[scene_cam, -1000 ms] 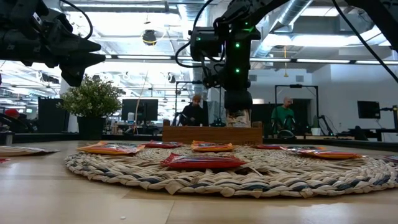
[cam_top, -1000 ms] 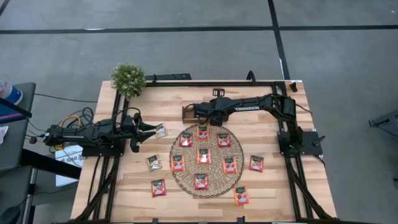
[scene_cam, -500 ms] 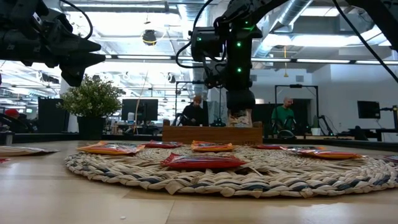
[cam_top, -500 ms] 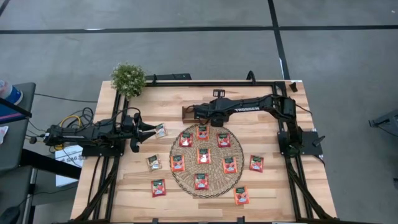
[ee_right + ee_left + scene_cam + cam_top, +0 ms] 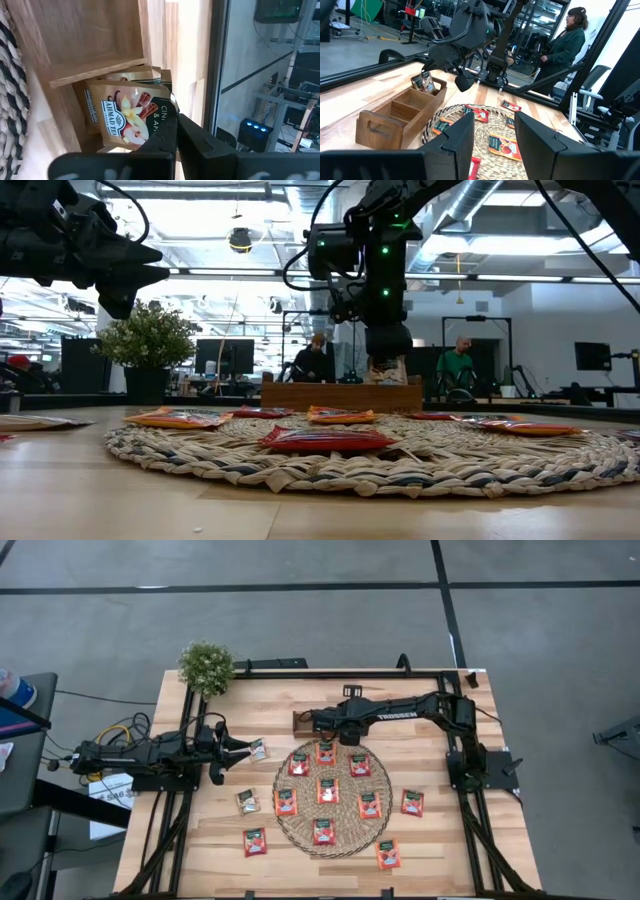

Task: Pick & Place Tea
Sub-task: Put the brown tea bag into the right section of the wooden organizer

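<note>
Several red-orange tea sachets (image 5: 328, 790) lie flat on the round woven mat (image 5: 350, 836), and others lie on the table around it. The wooden compartment tray (image 5: 298, 724) stands at the mat's far side. My right gripper (image 5: 176, 137) is over the tray's end compartment (image 5: 422, 92), shut on a pale gold tea sachet (image 5: 127, 117). Another sachet (image 5: 159, 75) stands in that compartment behind it. My left gripper (image 5: 240, 748) waits open at the table's left, with nothing between its fingers. A pale sachet (image 5: 258, 750) lies on the table just beyond its fingertips. My right gripper pinches the pale gold sachet by one edge (image 5: 161, 125) between its two fingers. The fingers slant down from the table's right side. The sachet stands on edge in the end compartment's opening (image 5: 426, 83). I cannot tell whether it touches the tray's floor.
A potted plant (image 5: 206, 665) stands at the far left corner. Loose sachets lie on the bare wood: a pale one (image 5: 248, 801) and a red one (image 5: 255, 841) left of the mat, and two red ones (image 5: 412, 802) (image 5: 388, 854) right of it. People show in the room beyond the table.
</note>
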### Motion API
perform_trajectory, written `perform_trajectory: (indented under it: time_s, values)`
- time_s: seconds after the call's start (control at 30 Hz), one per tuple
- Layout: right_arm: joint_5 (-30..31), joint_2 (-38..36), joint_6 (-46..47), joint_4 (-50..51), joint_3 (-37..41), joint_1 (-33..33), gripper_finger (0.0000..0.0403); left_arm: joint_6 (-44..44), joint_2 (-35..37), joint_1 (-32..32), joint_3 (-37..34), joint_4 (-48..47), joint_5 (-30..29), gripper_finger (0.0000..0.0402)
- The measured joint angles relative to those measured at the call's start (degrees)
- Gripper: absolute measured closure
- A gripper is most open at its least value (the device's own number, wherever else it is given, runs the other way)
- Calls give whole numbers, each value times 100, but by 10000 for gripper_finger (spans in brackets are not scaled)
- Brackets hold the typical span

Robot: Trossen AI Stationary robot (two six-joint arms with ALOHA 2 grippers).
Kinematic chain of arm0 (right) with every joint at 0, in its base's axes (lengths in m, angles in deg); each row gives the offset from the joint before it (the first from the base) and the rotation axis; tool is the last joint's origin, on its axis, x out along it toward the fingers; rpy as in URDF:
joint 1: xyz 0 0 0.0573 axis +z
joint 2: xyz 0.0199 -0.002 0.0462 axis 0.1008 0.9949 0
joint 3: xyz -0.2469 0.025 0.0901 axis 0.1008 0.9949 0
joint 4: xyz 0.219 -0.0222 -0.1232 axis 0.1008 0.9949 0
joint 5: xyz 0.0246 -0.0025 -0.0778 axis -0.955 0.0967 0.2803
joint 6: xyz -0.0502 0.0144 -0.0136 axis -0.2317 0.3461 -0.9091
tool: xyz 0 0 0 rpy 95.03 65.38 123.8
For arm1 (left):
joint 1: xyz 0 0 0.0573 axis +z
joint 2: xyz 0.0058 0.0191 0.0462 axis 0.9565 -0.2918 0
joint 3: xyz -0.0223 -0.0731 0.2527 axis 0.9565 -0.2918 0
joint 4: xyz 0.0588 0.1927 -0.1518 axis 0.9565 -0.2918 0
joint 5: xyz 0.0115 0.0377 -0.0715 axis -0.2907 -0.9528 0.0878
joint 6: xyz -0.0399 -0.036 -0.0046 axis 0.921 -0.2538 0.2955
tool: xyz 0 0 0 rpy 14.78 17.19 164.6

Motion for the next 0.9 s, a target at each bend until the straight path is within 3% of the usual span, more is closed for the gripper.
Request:
perform_trajectory:
  time_s: [0.9]
  values:
    - [-428, 0, -13, 0, 0, -76, 398, 4, 0, 0, 0, 0, 0, 269]
